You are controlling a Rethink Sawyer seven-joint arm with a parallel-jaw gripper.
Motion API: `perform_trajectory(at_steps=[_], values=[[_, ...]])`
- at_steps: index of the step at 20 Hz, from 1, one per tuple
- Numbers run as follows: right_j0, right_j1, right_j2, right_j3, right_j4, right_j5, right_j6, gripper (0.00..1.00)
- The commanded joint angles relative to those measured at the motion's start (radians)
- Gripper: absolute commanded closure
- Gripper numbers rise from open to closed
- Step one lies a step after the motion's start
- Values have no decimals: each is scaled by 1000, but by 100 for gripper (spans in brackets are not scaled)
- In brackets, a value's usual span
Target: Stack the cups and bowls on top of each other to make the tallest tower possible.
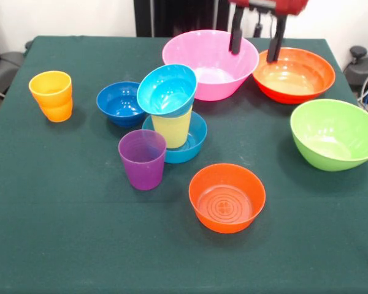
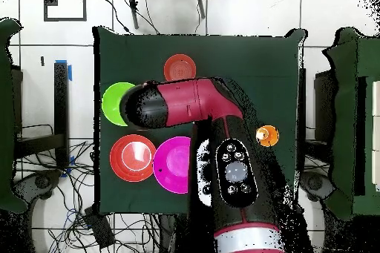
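The tower stands mid-table: a mid-blue small bowl (image 1: 197, 136) holds the upright yellow cup (image 1: 172, 127), and a cyan small bowl (image 1: 167, 90) rests tilted on the cup. The purple cup (image 1: 142, 158) stands in front of it, touching or nearly touching. The dark blue small bowl (image 1: 118, 103) is to its left, and the orange cup (image 1: 51, 95) (image 2: 266, 136) far left. A small orange-red bowl (image 1: 227, 197) (image 2: 179, 67) sits in front. My gripper (image 1: 256, 37) is open and empty, high above the table in front of the gap between the pink bowl (image 1: 210, 64) and the large orange-red bowl (image 1: 293, 75).
The lime green bowl (image 1: 335, 133) (image 2: 115, 103) sits at the right side of the green table (image 1: 80, 239). In the overhead view my arm (image 2: 200, 105) hides the tower; the pink bowl (image 2: 172, 165) and the large orange-red bowl (image 2: 132, 157) show beside it.
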Motion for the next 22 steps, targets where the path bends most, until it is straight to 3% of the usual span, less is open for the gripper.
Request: perform_trajectory(at_steps=[1, 22], values=[[8, 103, -18, -27, -94, -74, -22, 0], [7, 35, -16, 2, -65, -25, -47, 0]])
